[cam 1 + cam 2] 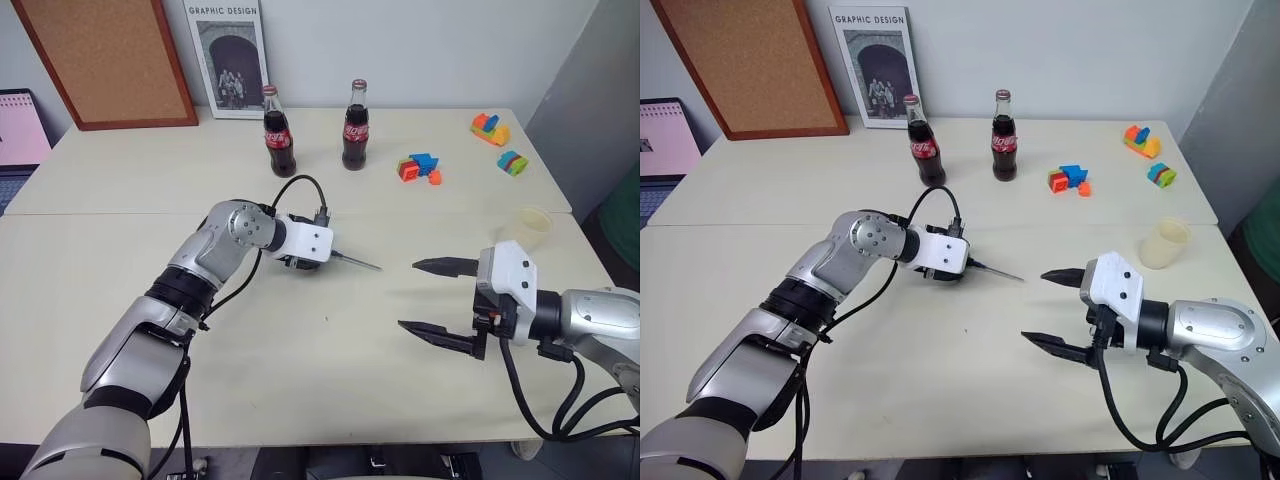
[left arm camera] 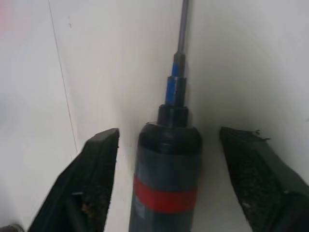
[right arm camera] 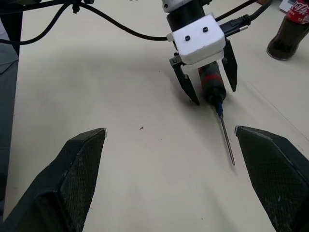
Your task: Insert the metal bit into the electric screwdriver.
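The screwdriver [image 3: 210,83], bit [image 3: 226,139] seated, lies between the left gripper's [image 3: 206,92] spread fingers, right gripper [image 1: 432,297] also spread; slim, rigid, likely slippery, best held mid-barrel.

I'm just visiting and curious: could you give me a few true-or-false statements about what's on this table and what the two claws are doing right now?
1. The metal bit sticks out of the front of the electric screwdriver. True.
2. The left gripper is clamped tight on the screwdriver. False: its fingers stand apart on either side of it, with gaps showing.
3. The right gripper is open and holds nothing. True.
4. Three cola bottles stand at the back of the table. False: there are two cola bottles.
5. The paper cup lies tipped over. False: it stands upright near the right arm.
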